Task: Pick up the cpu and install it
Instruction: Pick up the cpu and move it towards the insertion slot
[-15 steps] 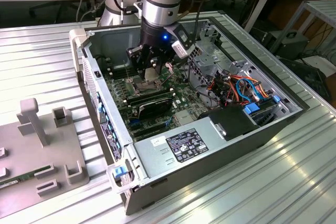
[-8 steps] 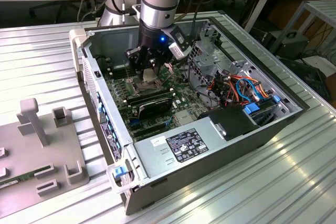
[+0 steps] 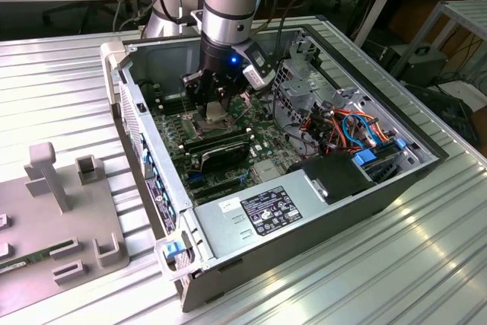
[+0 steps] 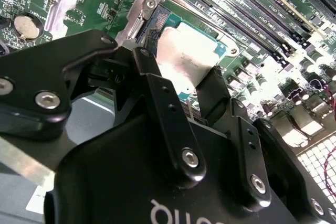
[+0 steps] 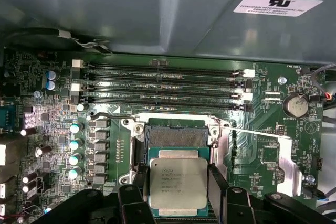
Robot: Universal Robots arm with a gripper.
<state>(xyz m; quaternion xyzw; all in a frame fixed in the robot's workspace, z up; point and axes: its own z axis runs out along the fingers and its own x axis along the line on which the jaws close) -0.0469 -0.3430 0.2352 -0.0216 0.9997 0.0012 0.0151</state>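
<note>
the gripper (image 3: pixel 215 108) reaches down inside the open computer case (image 3: pixel 319 249), and it is closed on the cpu (image 5: pixel 177 184). in both wrist views the two dark fingers (image 5: pixel 218 182) press against opposite edges of the chip, with its dull silver top facing up towards the wrist. gripping it by the edges looks deliberate: the fingers stay clear of the underside and the chip stays flat, level with the board beneath the tool.

the socket (image 5: pixel 176 137) lies directly under and just beyond the fingertips. part of its fine contact field is uncovered past the far edge of the cpu, so from the first wrist view the chip reads as offset from the socket opening rather than squarely over it. whether it hangs just above the socket or is touching it, i cannot tell.

the thin retention lever (image 5: pixel 257 132) is swung out to one side of the tool, and the bright metal load plate (image 5: pixel 286 163) is folded back beside it, which leaves the socket open for the chip to go in. the second wrist view shows the cpu (image 4: pixel 184 59) between the same fingers (image 4: pixel 157 95), with the socket frame just ahead of them.

farther out past the fingertips, the long memory slots (image 5: pixel 163 85) run across the green motherboard (image 5: pixel 252 150). a round coin battery (image 5: pixel 295 105) sits off to the lever side, well apart from the gripper.
</note>
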